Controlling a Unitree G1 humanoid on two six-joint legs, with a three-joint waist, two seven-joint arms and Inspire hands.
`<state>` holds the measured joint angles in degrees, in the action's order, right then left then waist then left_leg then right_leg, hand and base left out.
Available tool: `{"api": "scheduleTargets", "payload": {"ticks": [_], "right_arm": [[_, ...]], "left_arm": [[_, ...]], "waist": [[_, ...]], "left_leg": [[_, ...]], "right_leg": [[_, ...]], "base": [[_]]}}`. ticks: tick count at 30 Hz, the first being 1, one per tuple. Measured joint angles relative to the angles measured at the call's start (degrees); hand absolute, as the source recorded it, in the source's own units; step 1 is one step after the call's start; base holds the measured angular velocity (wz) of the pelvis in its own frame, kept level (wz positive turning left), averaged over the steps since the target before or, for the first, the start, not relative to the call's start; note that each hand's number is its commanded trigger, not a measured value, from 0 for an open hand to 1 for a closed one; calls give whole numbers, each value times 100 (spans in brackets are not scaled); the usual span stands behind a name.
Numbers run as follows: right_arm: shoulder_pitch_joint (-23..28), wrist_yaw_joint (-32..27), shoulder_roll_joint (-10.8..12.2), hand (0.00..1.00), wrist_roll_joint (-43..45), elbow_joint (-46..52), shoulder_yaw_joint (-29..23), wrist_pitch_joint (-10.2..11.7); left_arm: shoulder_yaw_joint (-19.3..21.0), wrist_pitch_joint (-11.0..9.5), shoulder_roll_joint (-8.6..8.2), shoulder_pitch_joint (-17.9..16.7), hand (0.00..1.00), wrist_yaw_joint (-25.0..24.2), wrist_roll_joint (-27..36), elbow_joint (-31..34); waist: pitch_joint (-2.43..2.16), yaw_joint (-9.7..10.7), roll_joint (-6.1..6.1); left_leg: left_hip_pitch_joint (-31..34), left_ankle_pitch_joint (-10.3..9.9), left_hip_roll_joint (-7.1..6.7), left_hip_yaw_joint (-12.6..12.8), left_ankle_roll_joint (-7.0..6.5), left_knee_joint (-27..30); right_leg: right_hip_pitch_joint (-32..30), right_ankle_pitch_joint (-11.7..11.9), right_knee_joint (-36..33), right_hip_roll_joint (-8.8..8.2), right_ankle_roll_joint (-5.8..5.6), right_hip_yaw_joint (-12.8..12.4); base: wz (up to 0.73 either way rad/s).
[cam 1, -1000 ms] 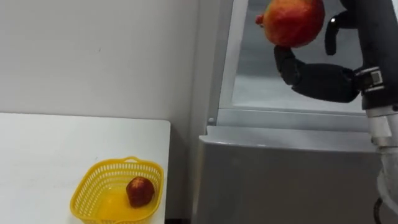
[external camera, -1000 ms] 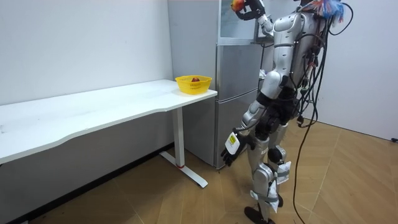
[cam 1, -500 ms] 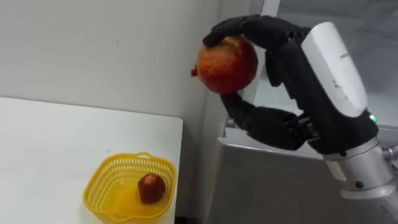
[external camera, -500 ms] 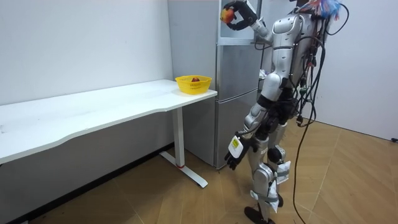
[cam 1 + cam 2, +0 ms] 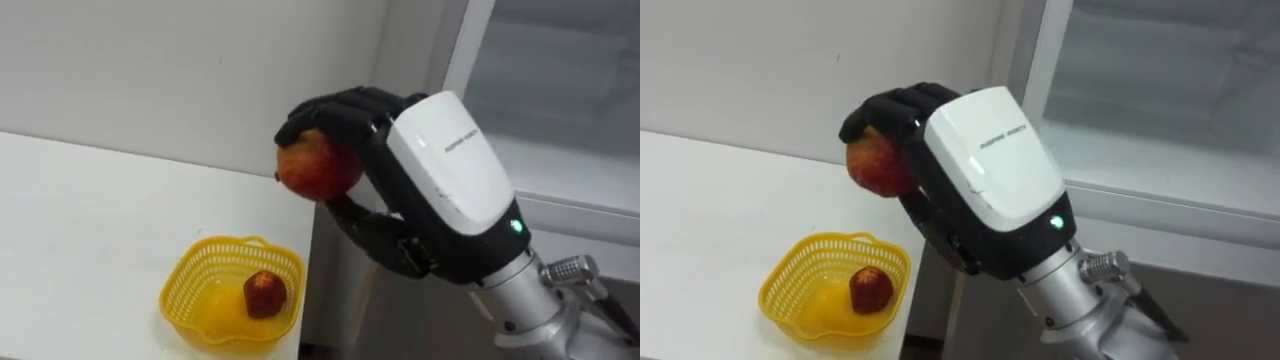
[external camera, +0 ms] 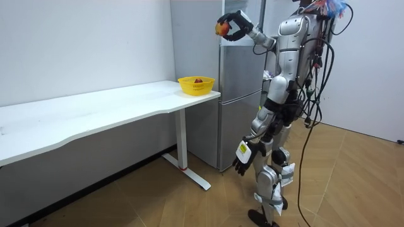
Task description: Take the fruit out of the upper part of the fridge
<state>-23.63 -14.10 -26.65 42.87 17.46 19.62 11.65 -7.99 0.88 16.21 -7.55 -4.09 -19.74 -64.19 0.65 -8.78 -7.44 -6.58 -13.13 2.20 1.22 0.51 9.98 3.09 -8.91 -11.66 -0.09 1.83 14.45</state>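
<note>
right hand (image 5: 445, 175) raised beside the fridge (image 5: 560, 110), its fingers curled round a red fruit (image 5: 318, 168). fruit gripped between fingers above and thumb below, outside the upper compartment. it sits above the yellow basket (image 5: 178, 285), well apart from it. basket stands at the corner of the white table (image 5: 90, 230) and holds one smaller red fruit (image 5: 264, 294). left hand (image 6: 243, 157) hangs by the thigh, fingers loose.

Basket (image 5: 185, 300) at the tabletop (image 5: 90, 240) right edge, fridge (image 6: 237, 94) beside it.
A small fruit (image 5: 264, 295) lies in the basket. The fridge stands just right of that edge, against the wall behind. The right robot hand (image 5: 440, 200) grips a large fruit (image 5: 318, 168) above the edge, over the basket.
</note>
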Motion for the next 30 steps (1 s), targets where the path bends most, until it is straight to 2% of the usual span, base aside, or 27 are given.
{"api": "scheduleTargets", "payload": {"ticks": [3,7,10,13,14,17,20,25,30], "right_arm": [[-4,21,2,100,-7,-366,115,-9],[-13,315,13,100,-11,-973,261,-142],[-18,479,21,100,-8,-1356,476,-301],[-18,632,26,100,16,-1545,602,-338],[-18,671,51,100,17,-1602,616,-345],[-79,671,183,100,21,-2004,616,-345],[-115,667,216,100,104,-2198,616,-343],[-251,665,367,100,165,-2519,616,-351],[-284,665,559,100,197,-2799,638,-354]], "left_arm": [[-7,1,-1,57,0,-41,-14,4],[-8,7,15,58,0,-100,-1,7],[-9,12,18,72,0,-121,-1,40],[-6,11,30,66,0,-136,-20,119],[-6,11,39,68,0,-158,-28,118],[-4,11,41,60,0,-192,-128,118],[-3,11,41,68,0,-264,-129,114],[-2,14,42,86,0,-351,-129,118],[-3,15,40,117,0,-407,-126,119]], "waist": [[6,-80,9],[13,-137,15],[18,-255,3],[34,-327,-33],[42,-404,-51],[37,-458,-113],[53,-556,-145],[60,-564,-150],[82,-650,-120]], "left_leg": [[-4,1,0,-5,0,27],[3,1,-5,-60,0,48],[50,0,-1,-61,2,17],[135,5,-9,-97,10,45],[146,8,-10,-106,15,44],[141,15,-9,-160,22,79],[131,15,-15,-196,21,78],[194,15,-23,-295,21,87],[198,15,-23,-305,22,86]], "right_leg": [[21,0,0,-2,0,-4],[46,-1,-3,-8,-2,-16],[-6,-3,-22,-5,-1,-18],[-60,-6,-22,-5,5,-19],[-72,-8,-18,-1,7,-19],[-49,-8,-11,0,8,4],[-22,-8,-1,-2,7,14],[-21,-8,11,-15,7,133],[-23,-9,11,-15,6,145]], "base": [[1],[6],[1],[5],[0],[6],[8],[9],[2]]}}
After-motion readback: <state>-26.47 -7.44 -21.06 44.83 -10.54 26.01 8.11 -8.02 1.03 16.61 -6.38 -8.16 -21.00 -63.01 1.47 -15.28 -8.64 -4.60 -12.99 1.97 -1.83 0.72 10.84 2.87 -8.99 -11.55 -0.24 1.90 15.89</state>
